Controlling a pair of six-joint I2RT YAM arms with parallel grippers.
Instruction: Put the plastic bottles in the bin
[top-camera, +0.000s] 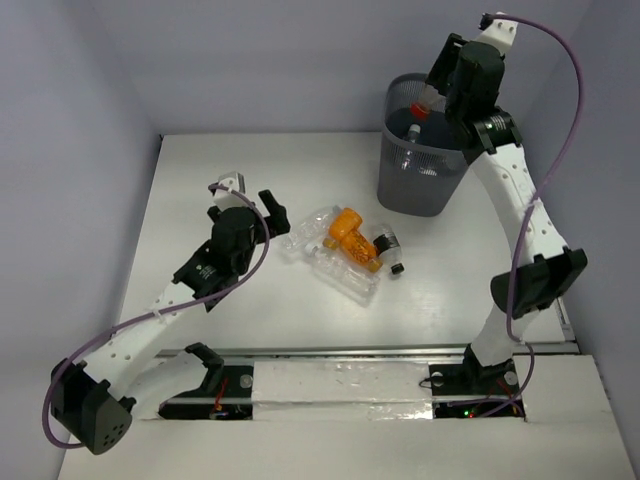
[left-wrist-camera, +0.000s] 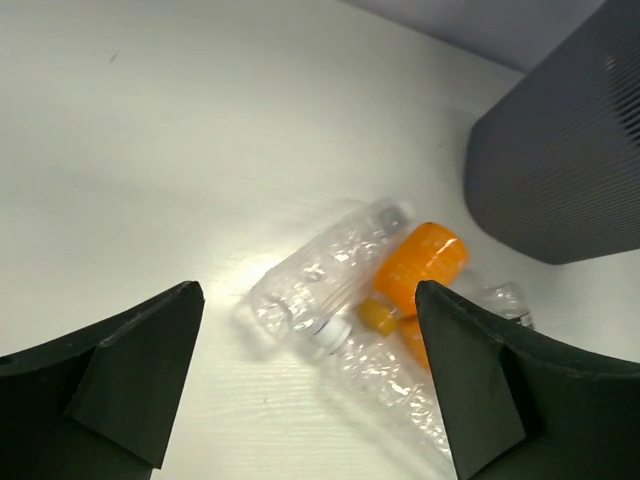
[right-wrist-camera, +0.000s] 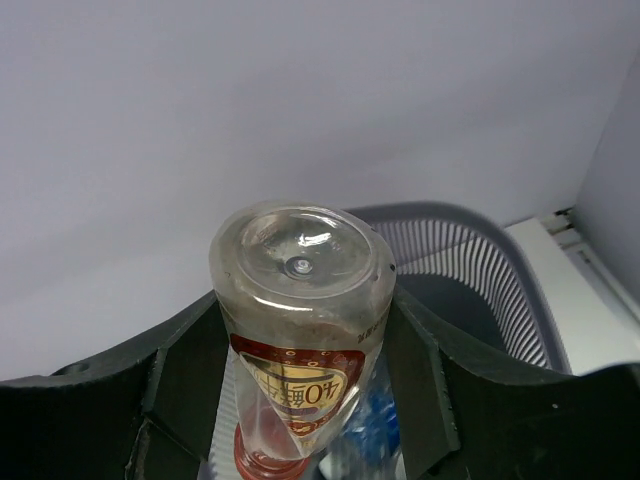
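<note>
Several crinkled bottles (top-camera: 312, 240) | left tool (left-wrist-camera: 308, 292) agape, empty | right tool (right-wrist-camera: 300, 325) clamps labelled bottle (right-wrist-camera: 298, 262) over mesh bin (right-wrist-camera: 505, 275)

The bench (left-wrist-camera: 150, 150) is matt white with a faint, fine grain. At mid-frame the plastic bottles (left-wrist-camera: 310, 285) are clear, crinkled and glossy. The orange bottle (left-wrist-camera: 420, 262) among them is smooth and opaque with a soft sheen. The bin (left-wrist-camera: 560, 170), upper right, is matt dark grey fine mesh. The right end effector (right-wrist-camera: 305, 350) has matt black plastic fingers (right-wrist-camera: 180, 380). The labelled bottle (right-wrist-camera: 300, 270) between them is glossy clear plastic.
</note>
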